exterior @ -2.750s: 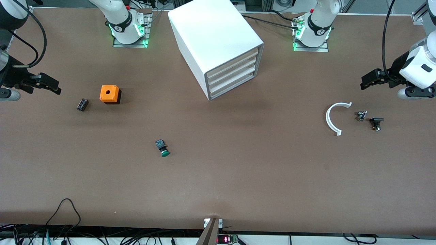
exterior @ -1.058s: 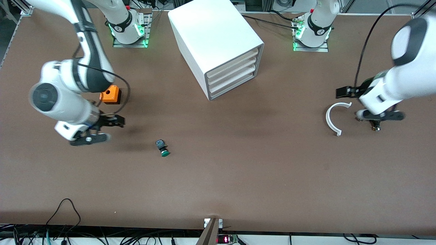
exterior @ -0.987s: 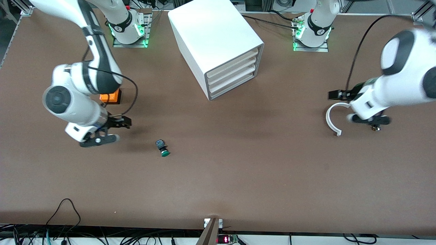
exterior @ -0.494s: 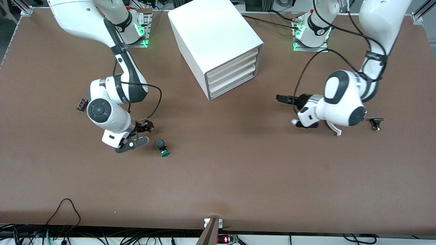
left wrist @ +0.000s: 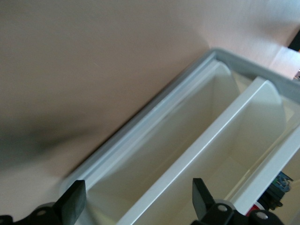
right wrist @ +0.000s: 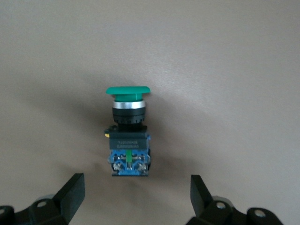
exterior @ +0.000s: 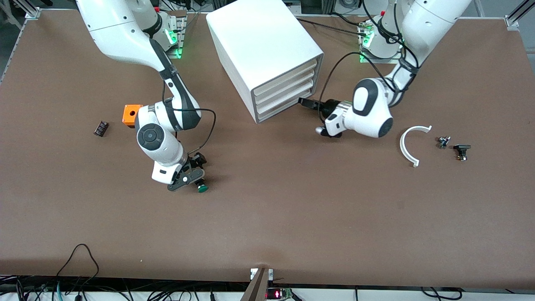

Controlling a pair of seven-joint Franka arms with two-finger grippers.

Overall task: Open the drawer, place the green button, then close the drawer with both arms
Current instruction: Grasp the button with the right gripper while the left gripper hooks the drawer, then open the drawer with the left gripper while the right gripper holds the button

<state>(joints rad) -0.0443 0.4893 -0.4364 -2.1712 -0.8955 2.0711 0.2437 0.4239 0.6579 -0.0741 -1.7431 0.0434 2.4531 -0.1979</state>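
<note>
The white cabinet (exterior: 263,42) stands near the robots' bases with all its drawers shut. The drawer (exterior: 284,107) is the lowest one. My left gripper (exterior: 304,103) is open, level with the cabinet's front at the lower drawers, touching nothing I can see. In the left wrist view the left gripper (left wrist: 138,208) frames the drawer (left wrist: 159,154) and the one above it. The button (exterior: 202,188) lies on its side on the table. My right gripper (exterior: 195,167) hovers open just over it. In the right wrist view the button (right wrist: 127,136) lies just ahead of the open right gripper (right wrist: 136,197).
An orange cube (exterior: 133,115) and a small black part (exterior: 100,128) lie toward the right arm's end. A white curved piece (exterior: 411,144) and two small dark parts (exterior: 443,142) (exterior: 461,151) lie toward the left arm's end.
Both arms swung in from the table's ends. The right gripper moved over the button. The left gripper moved up to the cabinet's front. The button and drawers have not moved.
</note>
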